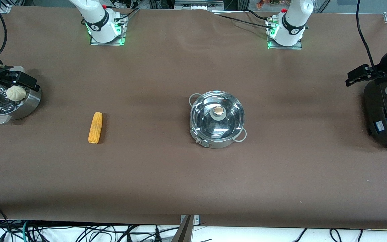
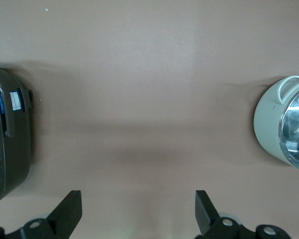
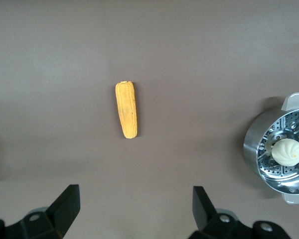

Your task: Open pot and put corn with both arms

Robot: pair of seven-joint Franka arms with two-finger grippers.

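Corn (image 1: pixel 95 127) lies flat, long axis running toward the front camera

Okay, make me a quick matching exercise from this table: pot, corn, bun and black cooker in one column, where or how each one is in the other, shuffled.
Things:
1. pot
2. corn
3. bun
4. black cooker

Descriptions:
A. in the steamer basket
B. lying bare on the table
C. at the left arm's end of the table
D. mid-table, glass lid on

Pairs: 1-D, 2-B, 3-A, 4-C
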